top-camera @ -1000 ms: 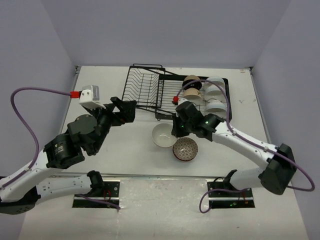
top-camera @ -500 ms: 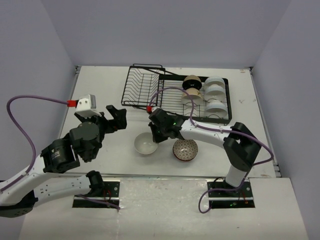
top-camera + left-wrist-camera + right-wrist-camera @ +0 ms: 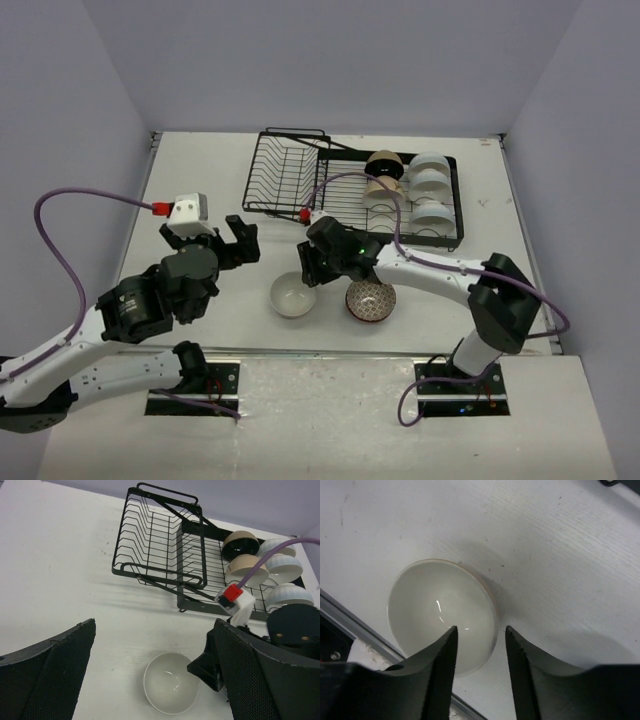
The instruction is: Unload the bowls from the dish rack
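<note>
White bowl (image 3: 293, 297) is set down upright on the table (image 3: 200, 180), near the front edge and well clear of the dish rack (image 3: 290, 175). The right gripper (image 3: 480, 630) is on the move right at its rim. In the right wrist view the fingers (image 3: 440, 665) are spread apart with the rim running between them, and no squeeze can be seen, so it's let go. A brown net-patterned bowl (image 3: 371, 300) is sat just beside the white one, to its right in the top view.

5 bowls are left in the longer part of the rack, stood on edge between the tines: 2 beige ones (image 3: 384, 165) and 3 white ones (image 3: 432, 187) next to them.

The left gripper (image 3: 155, 625) is held over bare table left of the white bowl, fingers wide apart and nothing caught between them.
</note>
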`<state>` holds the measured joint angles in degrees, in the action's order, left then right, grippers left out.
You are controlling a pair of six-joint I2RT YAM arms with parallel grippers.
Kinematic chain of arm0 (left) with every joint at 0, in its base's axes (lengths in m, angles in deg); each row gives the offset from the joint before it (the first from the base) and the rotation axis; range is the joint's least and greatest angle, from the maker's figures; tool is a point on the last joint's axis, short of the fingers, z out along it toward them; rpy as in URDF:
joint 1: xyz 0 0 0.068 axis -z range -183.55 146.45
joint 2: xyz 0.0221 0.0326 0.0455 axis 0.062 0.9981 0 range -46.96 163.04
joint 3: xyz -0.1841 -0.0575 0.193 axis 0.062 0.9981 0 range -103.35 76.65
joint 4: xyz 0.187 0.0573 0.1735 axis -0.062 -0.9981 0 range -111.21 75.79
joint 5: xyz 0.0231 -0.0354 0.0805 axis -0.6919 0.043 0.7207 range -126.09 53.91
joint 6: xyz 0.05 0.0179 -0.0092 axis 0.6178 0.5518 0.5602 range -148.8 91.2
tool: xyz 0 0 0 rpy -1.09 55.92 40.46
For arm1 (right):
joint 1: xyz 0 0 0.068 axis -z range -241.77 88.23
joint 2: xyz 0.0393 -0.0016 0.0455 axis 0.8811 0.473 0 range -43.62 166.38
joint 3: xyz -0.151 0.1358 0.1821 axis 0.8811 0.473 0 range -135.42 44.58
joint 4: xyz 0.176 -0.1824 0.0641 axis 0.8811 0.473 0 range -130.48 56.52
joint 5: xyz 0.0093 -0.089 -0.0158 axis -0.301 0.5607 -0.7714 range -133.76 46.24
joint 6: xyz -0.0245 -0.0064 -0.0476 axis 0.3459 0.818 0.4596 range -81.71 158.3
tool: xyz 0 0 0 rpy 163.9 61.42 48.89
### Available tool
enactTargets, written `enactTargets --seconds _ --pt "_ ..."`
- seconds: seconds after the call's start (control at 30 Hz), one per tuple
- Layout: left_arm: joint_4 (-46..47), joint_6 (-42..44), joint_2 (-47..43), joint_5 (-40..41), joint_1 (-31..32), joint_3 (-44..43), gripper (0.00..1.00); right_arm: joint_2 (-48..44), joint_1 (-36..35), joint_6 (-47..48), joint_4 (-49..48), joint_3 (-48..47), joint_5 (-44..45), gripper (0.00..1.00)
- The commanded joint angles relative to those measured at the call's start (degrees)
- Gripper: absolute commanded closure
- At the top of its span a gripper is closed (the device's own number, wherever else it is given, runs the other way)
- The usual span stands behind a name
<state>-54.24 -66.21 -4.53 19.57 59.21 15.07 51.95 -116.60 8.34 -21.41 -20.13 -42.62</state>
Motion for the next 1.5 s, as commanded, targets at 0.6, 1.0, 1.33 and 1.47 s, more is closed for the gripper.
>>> enactTargets --seconds 0.6,1.0,1.33,1.47 --pt "-6.74 5.49 -2.53 -18.74 0.08 4.26 0.00 -13.67 17.64 63.32 -26.23 7.31 36.83 0.01" --pt "3.65 10.52 -1.83 -24.11 0.08 14.56 0.00 4.27 23.10 81.19 -39.88 1.95 36.47 0.35" --pt "4.43 10.87 -6.22 -22.61 -0.01 15.62 0.00 9.63 23.71 85.49 -49.20 2.92 37.34 0.70" --pt "4.52 10.95 -5.87 -22.79 -0.01 15.79 0.00 10.08 23.71 87.26 -55.18 6.16 38.05 0.83"
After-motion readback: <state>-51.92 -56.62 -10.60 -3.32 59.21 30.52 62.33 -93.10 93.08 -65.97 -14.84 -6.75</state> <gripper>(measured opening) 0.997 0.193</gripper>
